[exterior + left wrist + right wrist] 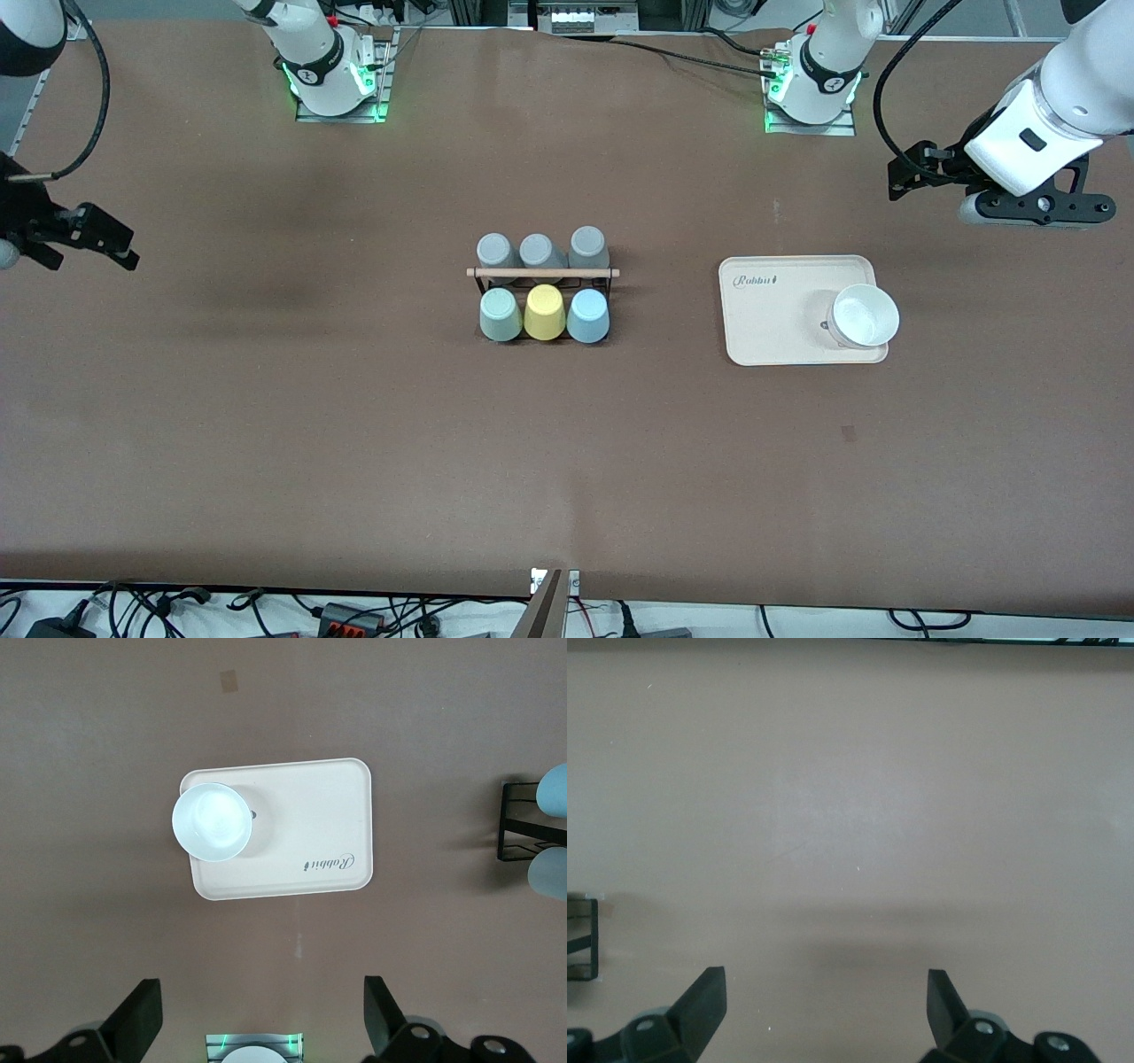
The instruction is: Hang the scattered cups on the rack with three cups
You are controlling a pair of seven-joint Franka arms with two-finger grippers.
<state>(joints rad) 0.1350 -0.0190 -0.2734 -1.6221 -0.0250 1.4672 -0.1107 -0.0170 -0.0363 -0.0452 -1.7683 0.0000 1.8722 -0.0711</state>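
Both arms parked wide, cups racked

My left gripper [259, 1028] hangs wide open above the cream rectangular tray [771, 310] holding one white bowl [864, 315]; my right gripper [824, 1019], equally wide, waits over bare table. The black wire rack [542, 273] — well apart from both — carries the sage [500, 315] and light blue [587, 315] tumblers; a careless reach could knock them off.

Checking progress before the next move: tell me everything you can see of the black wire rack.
The small black wire-frame rack stands upright mid-table, a light wooden rod across its top. Six upturned cups sit on it in two rows of three. Three grey cups fill the row farther from the front camera. The nearer row holds a pale sage green tumbler, a yellow cup and a light blue tumbler. Neither hand is near it.
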